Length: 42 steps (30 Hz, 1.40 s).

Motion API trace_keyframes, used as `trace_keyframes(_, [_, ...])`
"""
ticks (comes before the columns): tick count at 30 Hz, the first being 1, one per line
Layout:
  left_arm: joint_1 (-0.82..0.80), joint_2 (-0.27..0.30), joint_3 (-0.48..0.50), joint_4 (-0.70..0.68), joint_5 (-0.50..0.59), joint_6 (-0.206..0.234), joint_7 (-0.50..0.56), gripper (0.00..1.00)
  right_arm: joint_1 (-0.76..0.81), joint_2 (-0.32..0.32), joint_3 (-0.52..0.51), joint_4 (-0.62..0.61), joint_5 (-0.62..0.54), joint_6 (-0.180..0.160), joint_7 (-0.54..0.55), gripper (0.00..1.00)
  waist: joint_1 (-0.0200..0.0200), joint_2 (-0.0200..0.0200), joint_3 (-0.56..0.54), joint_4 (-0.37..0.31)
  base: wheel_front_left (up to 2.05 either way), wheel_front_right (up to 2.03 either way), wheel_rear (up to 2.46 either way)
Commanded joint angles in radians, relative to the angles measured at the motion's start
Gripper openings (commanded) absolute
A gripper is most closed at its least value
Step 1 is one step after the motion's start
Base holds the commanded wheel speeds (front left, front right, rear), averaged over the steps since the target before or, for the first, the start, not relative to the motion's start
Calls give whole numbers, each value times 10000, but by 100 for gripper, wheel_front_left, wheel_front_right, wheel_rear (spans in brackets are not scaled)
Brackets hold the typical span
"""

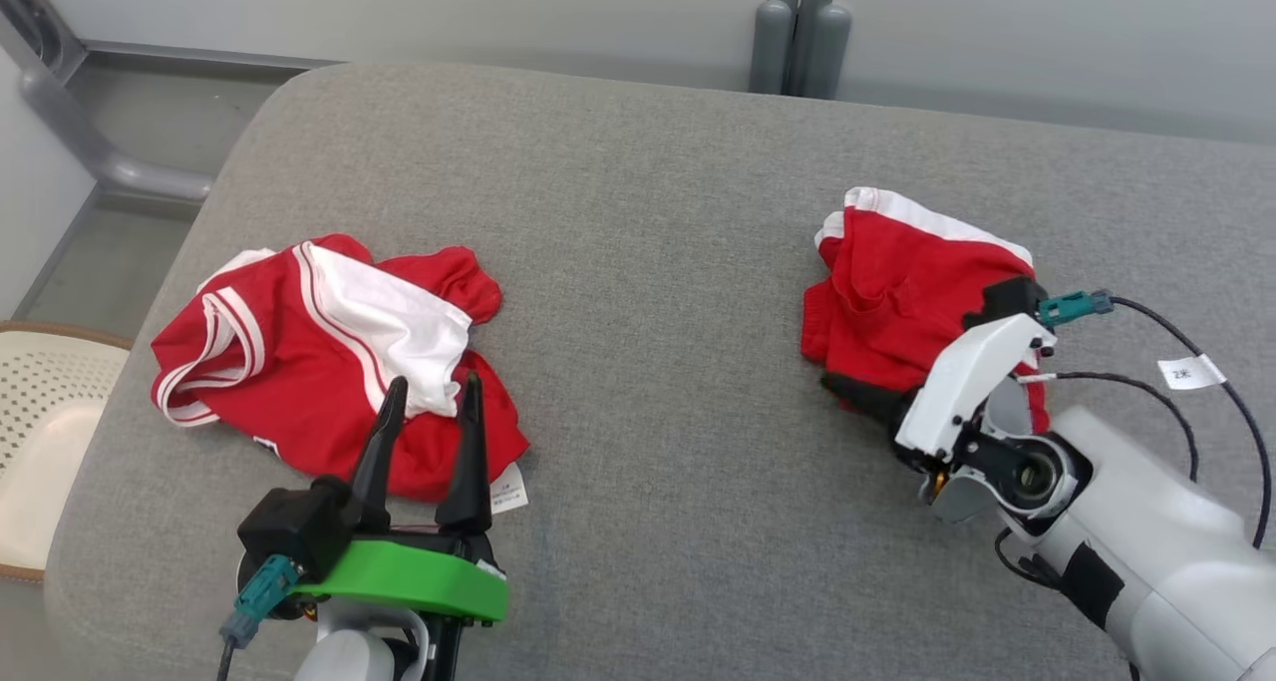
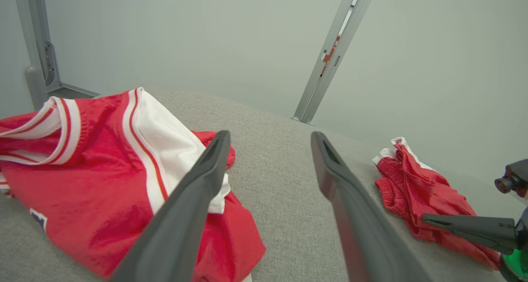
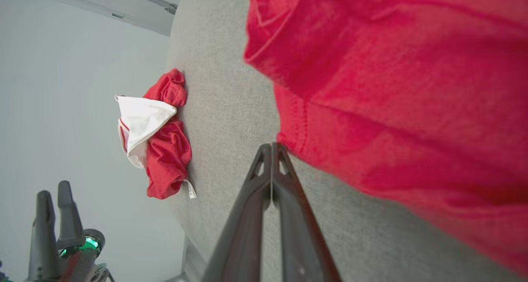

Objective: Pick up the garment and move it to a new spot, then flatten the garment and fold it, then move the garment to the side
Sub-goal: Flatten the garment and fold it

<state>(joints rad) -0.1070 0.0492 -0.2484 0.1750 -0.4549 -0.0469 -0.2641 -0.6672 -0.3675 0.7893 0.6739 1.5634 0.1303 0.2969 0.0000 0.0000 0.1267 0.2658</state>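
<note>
Two garments lie on the grey padded surface. At the right is a crumpled red garment with a white band. My right gripper is at its near-left hem, shut, the tips pinching the edge of the cloth. A red and white jersey lies bunched at the left. My left gripper hangs open just above the jersey's near-right edge, nothing between its fingers.
The surface's left edge drops off beside a pale perforated basket. Grey metal posts stand behind the far edge. Black cables with a white tag loop off my right wrist. Bare grey surface lies between the two garments.
</note>
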Motion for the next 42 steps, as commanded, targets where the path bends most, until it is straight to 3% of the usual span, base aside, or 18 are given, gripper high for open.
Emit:
trace_keyframes(1, [115, 27, 27, 14, 52, -11, -4, 100, 209, -4, 62, -323, -121, 6, -131, 0, 0, 0, -219, -289, 0, 0, 0])
trace_keyframes(10, [243, 25, 42, 33, 42, -4, -4, 100, 757, -353, 112, -2425, -596, 6, -1219, 0, 0, 0, -490, -836, 0, 0, 0])
trace_keyframes(16, [229, 25, -85, 17, -30, 6, -4, 100, 672, -944, -211, -2094, -1055, 6, -2548, 0, 0, 0, -531, -896, 0, 0, 0])
trace_keyframes(21, [137, 25, -183, -13, -98, -6, -4, 100, 330, -1196, -423, -1259, -1055, 7, -2991, 0, 0, 0, -252, -672, 0, 0, 0])
trace_keyframes(30, [-215, 25, -290, -18, -188, 13, -4, 100, -664, -1151, -564, 671, -506, 7, -2140, 0, 0, 0, 399, 19, 0, 0, 0])
trace_keyframes(42, [-317, 24, -377, 1, -348, 79, -4, 100, -1092, -752, -1153, 2770, 1008, 6, 124, 0, 0, 0, 721, 694, 0, 0, 0])
